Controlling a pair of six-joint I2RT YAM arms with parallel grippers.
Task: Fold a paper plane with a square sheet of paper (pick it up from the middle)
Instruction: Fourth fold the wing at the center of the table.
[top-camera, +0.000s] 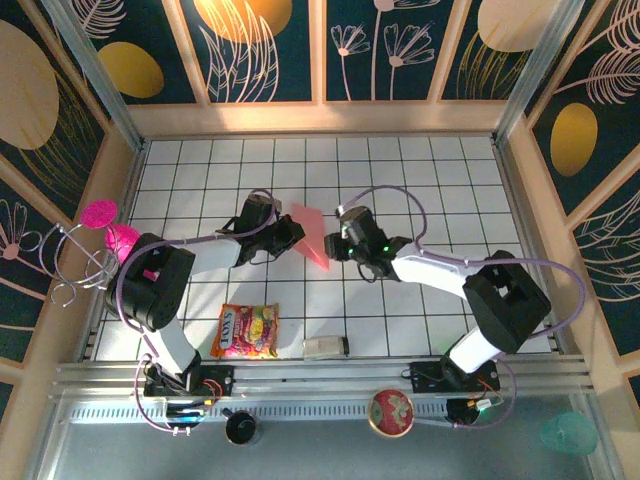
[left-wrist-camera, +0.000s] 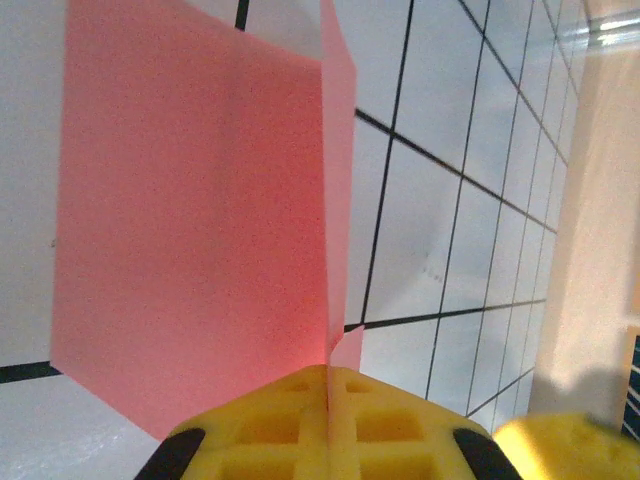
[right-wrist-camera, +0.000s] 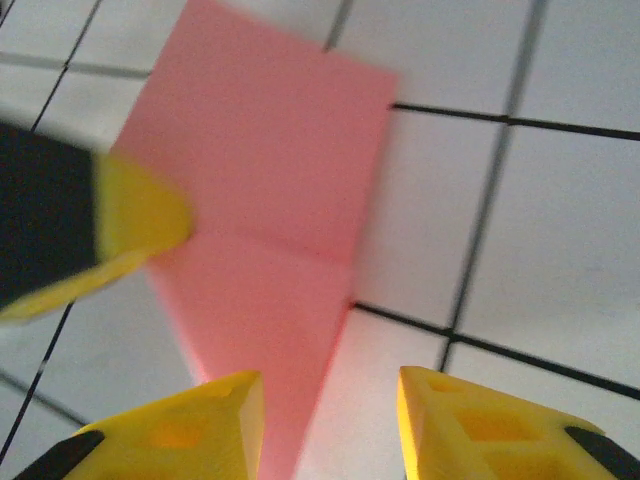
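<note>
The salmon-pink square sheet of paper (top-camera: 312, 236) is folded and stands on edge above the tiled floor between my two grippers. My left gripper (top-camera: 292, 236) is shut on it. In the left wrist view the yellow fingertips (left-wrist-camera: 300, 400) pinch the fold of the paper (left-wrist-camera: 190, 230), which rises in two layers. My right gripper (top-camera: 336, 242) is open just right of the sheet. In the right wrist view the paper (right-wrist-camera: 270, 190) shows a cross crease, and its narrow lower end runs past my left-hand finger (right-wrist-camera: 190, 430). Nothing is clamped in the right gripper (right-wrist-camera: 330, 405).
An orange-yellow snack packet (top-camera: 245, 330) and a small pale cylinder (top-camera: 326, 347) lie near the front rail. Magenta round pieces with wire loops (top-camera: 100, 215) sit at the left wall. A red round disc (top-camera: 391, 412) rests on the metal front shelf. Walls enclose the tiled floor.
</note>
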